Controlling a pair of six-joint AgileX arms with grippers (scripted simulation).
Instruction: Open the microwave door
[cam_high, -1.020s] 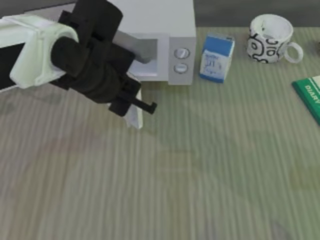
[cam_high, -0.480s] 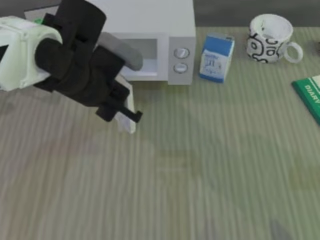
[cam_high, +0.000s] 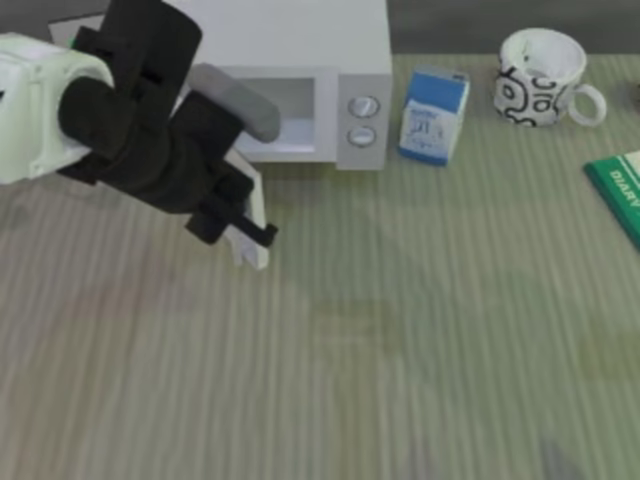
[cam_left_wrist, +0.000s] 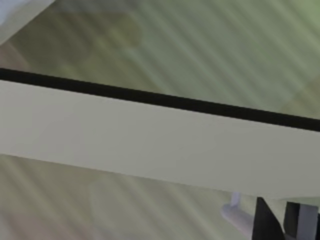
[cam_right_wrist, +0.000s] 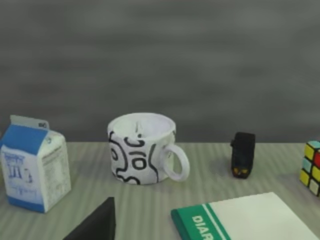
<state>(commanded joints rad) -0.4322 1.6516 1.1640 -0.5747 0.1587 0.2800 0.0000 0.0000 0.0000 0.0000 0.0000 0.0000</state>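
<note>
The white microwave (cam_high: 300, 40) stands at the table's back left, two silver knobs (cam_high: 362, 120) on its right panel and its cavity (cam_high: 290, 110) exposed. The microwave door (cam_high: 257, 200) is swung out toward the table's front and shows edge-on. My left gripper (cam_high: 250, 232) is shut on the door's handle at its free end. In the left wrist view the door's edge (cam_left_wrist: 160, 145) is a wide pale band, with the thin handle (cam_left_wrist: 237, 216) beside a dark fingertip (cam_left_wrist: 265, 225). My right gripper (cam_right_wrist: 100, 227) shows only as a dark corner, away from the microwave.
A blue-white carton (cam_high: 433, 115) stands right of the microwave, then a black-patterned white mug (cam_high: 542, 75). A green diary (cam_high: 620, 190) lies at the right edge. A small black object (cam_right_wrist: 243, 154) and a colour cube (cam_right_wrist: 311, 166) sit beyond it. The bare wooden table (cam_high: 400, 350) spreads in front.
My left gripper has moved left and slightly toward the table's front with the handle. The door has swung farther out from the microwave front, leaving more of the cavity exposed.
</note>
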